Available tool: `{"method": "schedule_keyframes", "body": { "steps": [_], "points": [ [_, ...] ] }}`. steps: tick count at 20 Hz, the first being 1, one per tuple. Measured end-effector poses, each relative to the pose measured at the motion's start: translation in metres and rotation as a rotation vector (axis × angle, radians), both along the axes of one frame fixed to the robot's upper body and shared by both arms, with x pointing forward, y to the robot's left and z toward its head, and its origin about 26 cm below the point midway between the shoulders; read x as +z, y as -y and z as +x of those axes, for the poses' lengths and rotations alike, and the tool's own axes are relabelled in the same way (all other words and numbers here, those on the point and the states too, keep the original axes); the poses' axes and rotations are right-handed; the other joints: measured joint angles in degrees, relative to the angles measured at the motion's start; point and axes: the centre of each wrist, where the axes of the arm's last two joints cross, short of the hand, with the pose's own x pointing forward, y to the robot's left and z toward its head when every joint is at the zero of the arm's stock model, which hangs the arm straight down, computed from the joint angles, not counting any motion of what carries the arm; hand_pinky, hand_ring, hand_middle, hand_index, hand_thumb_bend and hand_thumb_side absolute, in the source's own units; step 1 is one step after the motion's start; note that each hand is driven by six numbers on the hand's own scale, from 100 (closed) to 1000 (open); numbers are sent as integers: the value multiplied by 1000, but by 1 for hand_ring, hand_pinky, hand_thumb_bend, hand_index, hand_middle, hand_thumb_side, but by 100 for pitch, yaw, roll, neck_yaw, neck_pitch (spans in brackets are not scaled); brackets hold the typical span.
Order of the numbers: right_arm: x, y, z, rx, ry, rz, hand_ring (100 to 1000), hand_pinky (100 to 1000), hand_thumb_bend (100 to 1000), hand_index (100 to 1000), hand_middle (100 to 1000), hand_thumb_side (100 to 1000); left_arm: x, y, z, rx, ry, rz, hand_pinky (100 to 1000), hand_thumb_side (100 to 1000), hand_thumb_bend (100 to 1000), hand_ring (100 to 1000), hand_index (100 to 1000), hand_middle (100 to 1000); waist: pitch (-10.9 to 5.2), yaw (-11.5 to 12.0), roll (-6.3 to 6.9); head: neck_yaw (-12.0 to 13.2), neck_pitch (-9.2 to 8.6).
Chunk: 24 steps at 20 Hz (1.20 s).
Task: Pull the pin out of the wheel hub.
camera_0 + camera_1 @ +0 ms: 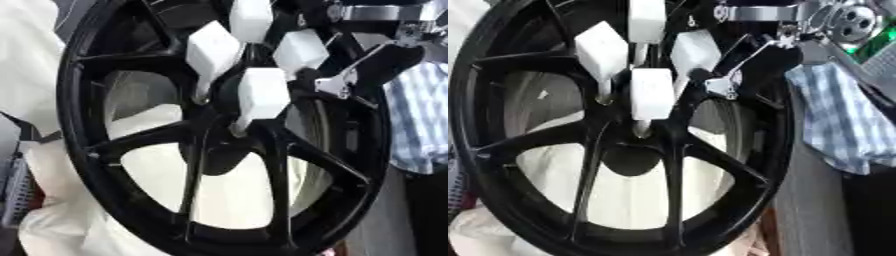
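The right hand (249, 65), coming from upper right, has its silver fingers beside the wheel hub (229, 145); whether it is holding the pin I cannot tell

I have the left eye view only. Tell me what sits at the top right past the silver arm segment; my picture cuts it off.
Observer: The arm ends there in a round silver disc with dark holes in its face.
Operator: Report anything next to that disc.
Observer: A green strip runs slantwise below it, at the picture's right edge; I cannot tell what it is.
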Motion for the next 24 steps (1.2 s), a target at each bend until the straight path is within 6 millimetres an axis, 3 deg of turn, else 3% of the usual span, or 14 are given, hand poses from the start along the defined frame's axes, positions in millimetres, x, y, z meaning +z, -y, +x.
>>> {"method": "schedule_keyframes", "body": {
  "steps": [7,12,16,24],
  "points": [
    [1,1,0,-1,-1,7,954,974,100,798,705,168,0,0,0,-2,-2,1,664,761,100,767,769,569,11,-9,0,-4,0],
    [1,1,0,-16,-6,28,823,897,100,587,483,178,0,1,0,-3,-1,1,665,763,100,767,768,570,11,-5,0,-11,-2],
    [-1,1,0,-43,-1,68,741,853,100,449,357,206,0,1,0,-5,-2,-3,665,760,100,767,767,570,11,-4,0,-37,-2],
    [6,5,-2,-53,20,137,711,834,100,417,327,214,0,1,0,-9,-2,-6,666,753,100,767,768,572,-1,-40,37,-161,-2]
  ]
}}
